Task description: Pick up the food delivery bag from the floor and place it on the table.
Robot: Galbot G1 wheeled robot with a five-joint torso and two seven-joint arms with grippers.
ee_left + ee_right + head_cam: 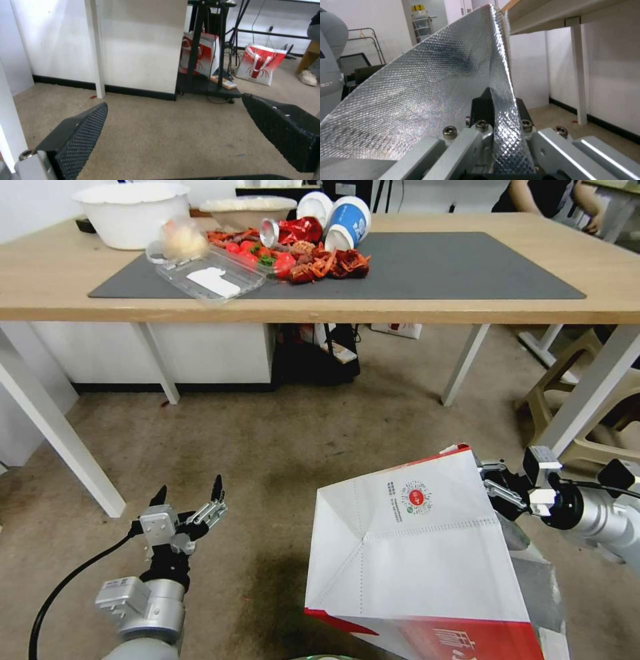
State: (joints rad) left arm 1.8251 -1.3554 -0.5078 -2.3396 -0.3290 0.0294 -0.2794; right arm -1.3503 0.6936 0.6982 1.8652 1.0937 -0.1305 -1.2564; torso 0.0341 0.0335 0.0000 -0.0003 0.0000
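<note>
Currently the bag (413,553) — white side panel, round red logo, red base, silver foil lining — hangs tilted before the table (40,280), off the carpet (267,447). Right gripper (497,488): jaws clamped on the bag's rim. Left gripper (188,495): beside the bag, jaws apart.

Head camera looks forward and down over the table (467,310) and carpeted floor (280,447). Left wrist camera sits low, facing along that floor (166,130) under the table. Right wrist camera is pressed close against foil lining (420,95), table's underside (553,15) above.
</note>
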